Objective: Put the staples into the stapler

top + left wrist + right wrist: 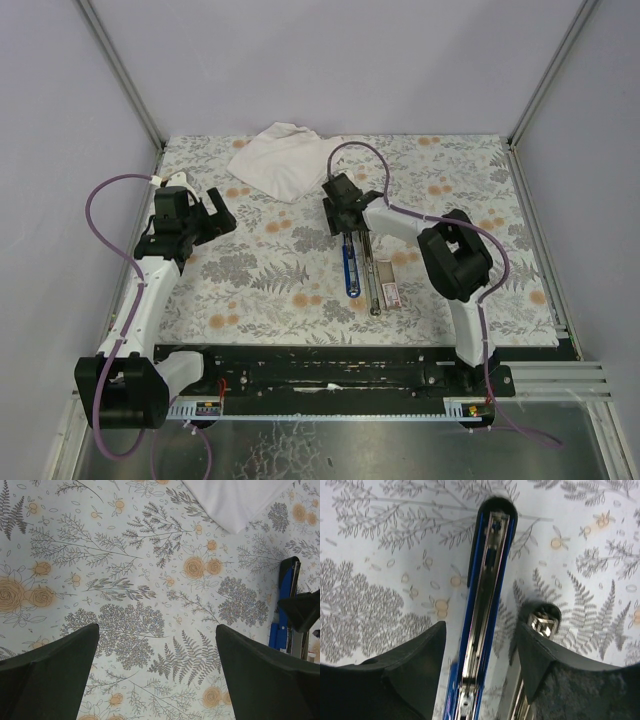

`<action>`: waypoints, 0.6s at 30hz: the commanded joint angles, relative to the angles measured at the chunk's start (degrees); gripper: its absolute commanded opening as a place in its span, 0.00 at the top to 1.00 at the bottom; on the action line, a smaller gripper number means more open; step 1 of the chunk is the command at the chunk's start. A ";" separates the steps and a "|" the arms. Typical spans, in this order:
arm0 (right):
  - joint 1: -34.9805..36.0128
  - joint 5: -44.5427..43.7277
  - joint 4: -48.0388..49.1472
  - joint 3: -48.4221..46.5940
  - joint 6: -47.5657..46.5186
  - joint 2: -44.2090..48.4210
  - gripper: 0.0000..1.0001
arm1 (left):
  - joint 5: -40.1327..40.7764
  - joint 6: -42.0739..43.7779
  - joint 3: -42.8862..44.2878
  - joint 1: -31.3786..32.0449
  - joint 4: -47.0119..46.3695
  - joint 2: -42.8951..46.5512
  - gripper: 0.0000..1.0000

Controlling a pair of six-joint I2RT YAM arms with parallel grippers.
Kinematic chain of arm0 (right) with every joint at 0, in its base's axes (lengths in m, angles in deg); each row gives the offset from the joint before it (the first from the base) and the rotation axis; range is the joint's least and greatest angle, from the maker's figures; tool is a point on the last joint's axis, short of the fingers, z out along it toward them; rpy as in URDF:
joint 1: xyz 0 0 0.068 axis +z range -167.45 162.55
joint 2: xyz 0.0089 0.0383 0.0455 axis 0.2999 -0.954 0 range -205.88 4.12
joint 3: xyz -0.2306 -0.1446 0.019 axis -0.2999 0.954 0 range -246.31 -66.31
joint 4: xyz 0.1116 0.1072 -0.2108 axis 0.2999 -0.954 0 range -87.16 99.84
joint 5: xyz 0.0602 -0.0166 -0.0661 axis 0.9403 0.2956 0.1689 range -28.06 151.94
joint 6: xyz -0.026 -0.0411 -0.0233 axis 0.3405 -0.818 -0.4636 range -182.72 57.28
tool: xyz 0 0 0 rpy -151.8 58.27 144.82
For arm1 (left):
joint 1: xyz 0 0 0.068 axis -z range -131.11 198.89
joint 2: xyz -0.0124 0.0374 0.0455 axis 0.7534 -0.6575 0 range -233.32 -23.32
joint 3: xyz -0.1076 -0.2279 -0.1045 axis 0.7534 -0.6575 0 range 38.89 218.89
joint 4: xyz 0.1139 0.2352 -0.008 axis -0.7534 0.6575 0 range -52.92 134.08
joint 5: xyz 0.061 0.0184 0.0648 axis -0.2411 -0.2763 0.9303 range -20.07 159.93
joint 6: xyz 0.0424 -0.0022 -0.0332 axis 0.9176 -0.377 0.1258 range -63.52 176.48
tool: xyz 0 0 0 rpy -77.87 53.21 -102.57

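The staples (388,284) sit in a small flat box with a pink and white label. It lies on the floral bench (260,290) right of centre, just beside the second stapler (372,285), which lies between the box and the blue stapler (349,268). All three lie roughly parallel, pointing away from the arms. Only the top view shows the box, and the strips in it are too small to make out. The right wrist view adds that the blue stapler is open with its bright metal channel facing up. It runs between the right fingers (395,675), which are spread to either side of it and pinch nothing. The second stapler's dark rounded nose shows beside one finger. The left fingers (50,675) are spread wide over the bench, well to the left, holding nothing. Their view catches the blue stapler at its right edge and a corner of the white cloth (278,160), which lies crumpled near the far edge. In the top view the right wrist covers the blue stapler's far end.
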 commanded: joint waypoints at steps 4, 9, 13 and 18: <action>-1.41 0.93 0.88 -7.48 -4.44 -4.96 0.41 | -2.77 -1.30 -0.44 -0.38 -1.97 1.01 0.00; -1.41 5.76 3.10 -6.45 -6.07 -5.59 0.51 | -8.41 -5.75 -3.18 -0.33 -4.92 2.40 0.01; -1.41 13.34 7.30 -4.24 -7.60 -4.06 0.66 | -13.38 -10.04 -7.63 -0.15 -8.54 2.71 0.02; -1.26 24.93 15.97 2.80 -8.10 0.74 0.74 | -19.39 -16.28 -13.86 0.19 -15.29 2.06 0.03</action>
